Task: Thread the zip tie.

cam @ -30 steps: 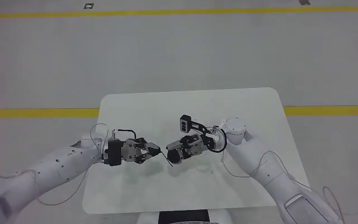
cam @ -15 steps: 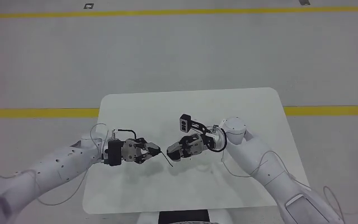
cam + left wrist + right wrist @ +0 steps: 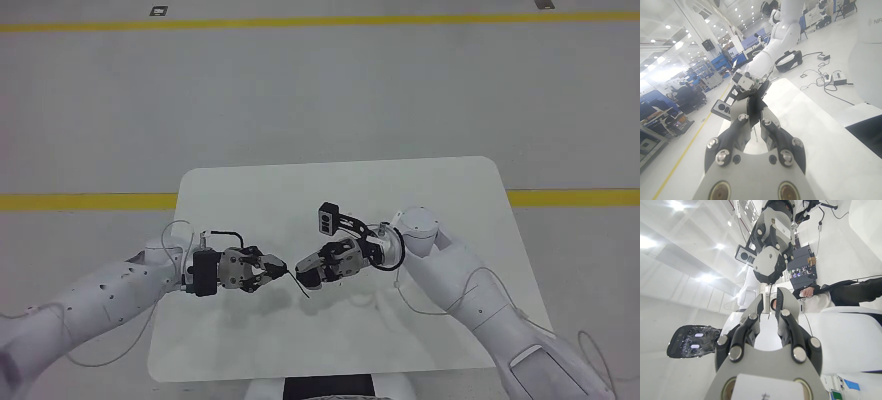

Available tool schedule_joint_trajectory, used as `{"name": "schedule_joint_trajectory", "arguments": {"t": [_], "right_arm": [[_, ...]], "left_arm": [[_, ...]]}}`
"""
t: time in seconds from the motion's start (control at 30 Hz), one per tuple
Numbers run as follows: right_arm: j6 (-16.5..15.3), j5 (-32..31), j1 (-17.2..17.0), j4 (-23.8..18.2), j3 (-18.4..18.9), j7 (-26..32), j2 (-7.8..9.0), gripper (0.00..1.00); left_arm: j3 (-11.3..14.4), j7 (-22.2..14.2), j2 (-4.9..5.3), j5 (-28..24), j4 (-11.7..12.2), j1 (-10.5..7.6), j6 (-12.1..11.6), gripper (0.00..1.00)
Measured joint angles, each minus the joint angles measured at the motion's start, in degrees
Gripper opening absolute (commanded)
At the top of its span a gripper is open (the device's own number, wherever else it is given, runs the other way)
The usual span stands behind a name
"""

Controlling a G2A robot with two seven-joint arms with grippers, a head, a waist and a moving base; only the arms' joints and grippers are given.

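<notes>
Right end effector [image 3: 306, 270] closer to zip tie [image 3: 298, 284]

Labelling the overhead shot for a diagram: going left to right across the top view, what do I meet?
White left arm → grey-and-black left gripper → thin black zip tie → grey-and-black right gripper → white right arm.

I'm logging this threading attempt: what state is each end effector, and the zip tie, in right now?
zip tie: one end pinched by the left end effector, free end sticking out straight, no loop visible.
left end effector: shut on the zip tie.
right end effector: open, fingers either side of the tie's free end, not clamping it.
</notes>
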Motion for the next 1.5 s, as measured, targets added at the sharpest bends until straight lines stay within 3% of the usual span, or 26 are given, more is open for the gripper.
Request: {"name": "schedule_joint_trajectory", "arguments": {"t": [0.73, 1.0, 1.37, 1.4, 1.43, 1.47, 1.5], "right_arm": [[0.6, 0.5, 2.2, 0.6, -2.8, 0.0, -0.56, 0.13], [0.5, 0.8, 2.9, 1.1, -3.8, 0.0, -0.64, 0.0], [0.3, 1.2, 3.6, 1.5, -4.8, 0.0, -0.57, 0.0], [0.3, 1.2, 3.6, 1.5, -4.9, 0.0, -0.56, 0.0], [0.2, 1.3, 3.7, 1.5, -5.0, 0.0, -0.54, 0.0], [0.1, 1.3, 3.7, 1.5, -5.1, 0.0, -0.52, 0.0], [0.0, 1.4, 3.7, 1.6, -5.2, 0.0, -0.49, 0.0]], "left_arm": [[0.0, 0.0, 0.0, 0.0, 0.0, 0.0, 0.0, 0.0], [0.0, 0.0, 0.0, 0.0, 0.0, 0.0, 0.0, 0.0], [0.0, 0.0, 0.0, 0.0, 0.0, 0.0, 0.0, 0.0], [0.0, 0.0, 0.0, 0.0, 0.0, 0.0, 0.0, 0.49], [0.0, 0.0, 0.0, 0.0, 0.0, 0.0, 0.0, 0.9], [0.0, 0.0, 0.0, 0.0, 0.0, 0.0, 0.0, 1.0], [0.0, 0.0, 0.0, 0.0, 0.0, 0.0, 0.0, 1.0]]}}
